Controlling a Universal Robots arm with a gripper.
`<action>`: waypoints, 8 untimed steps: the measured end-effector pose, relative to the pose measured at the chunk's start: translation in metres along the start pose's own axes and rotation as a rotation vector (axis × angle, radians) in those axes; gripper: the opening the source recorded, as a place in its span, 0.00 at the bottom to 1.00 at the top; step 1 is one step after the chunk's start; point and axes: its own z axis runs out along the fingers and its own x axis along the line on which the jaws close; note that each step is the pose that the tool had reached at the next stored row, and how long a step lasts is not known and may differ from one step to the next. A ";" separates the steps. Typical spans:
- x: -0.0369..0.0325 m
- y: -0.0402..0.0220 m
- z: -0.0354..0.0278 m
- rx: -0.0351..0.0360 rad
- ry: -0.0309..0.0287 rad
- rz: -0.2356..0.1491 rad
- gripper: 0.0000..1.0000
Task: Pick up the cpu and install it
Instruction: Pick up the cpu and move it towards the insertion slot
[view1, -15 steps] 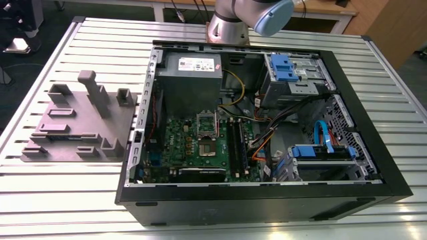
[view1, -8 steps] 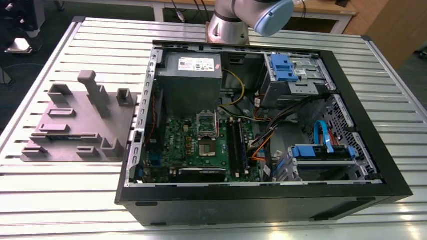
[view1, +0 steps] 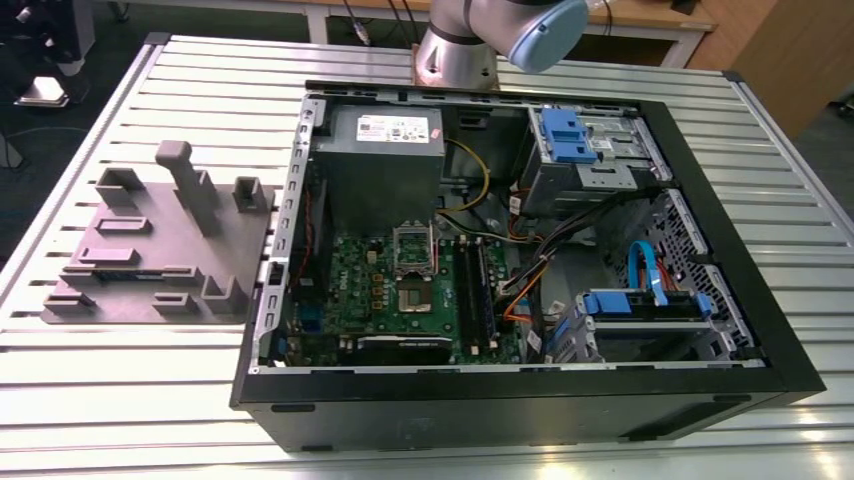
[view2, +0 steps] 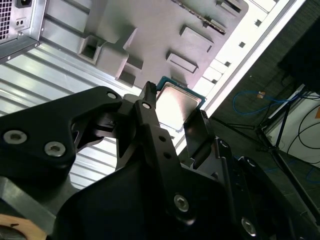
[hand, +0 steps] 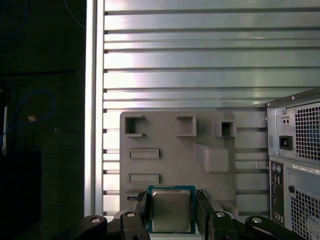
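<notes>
Between the black metal fingers (hand: 143, 212) of the tool (hand: 171, 196): the cpu (hand: 171, 211), a small flat square chip with a silver-grey metal top and a thin green-edged rim. Tool clenched on it, one finger against each of two opposite edges. The second wrist view shows the same grip from an angle: tool (view2: 175, 102), cpu (view2: 177, 106), metal top catching the light.

Behind the cpu in both wrist views: a flat grey moulded fixture plate (hand: 165, 135) with raised blocks and open rectangular pockets, lying on the slatted aluminium tabletop (hand: 175, 60). The cpu reads large against those pockets and overlaps the plate's edge. It is held up off the plate and sits in none of the pockets.

Exterior view: fixture plate (view1: 160, 260) toward the exterior view's left of the tabletop (view1: 134, 400). Just beside it, toward the exterior view's right, lies a black open-sided computer case (view1: 534, 410). Inside the case is a green motherboard (view1: 387, 320) with a square metal-framed socket (view1: 411, 297) near its middle, plus blue drive brackets and loose coloured cables. The first wrist view catches the case's grey vented rear panel (hand: 295, 150) at the plate's side.

Silver robot arm (view1: 467, 45) with a pale blue joint cap rises at the far edge of the tabletop, behind the case.
</notes>
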 end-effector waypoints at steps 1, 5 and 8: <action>0.0000 0.0000 0.0000 0.0000 0.0000 0.000 0.47; -0.0008 0.0000 -0.0001 0.0001 0.0001 0.000 0.47; -0.0019 0.0001 -0.0001 0.0001 0.0001 0.000 0.47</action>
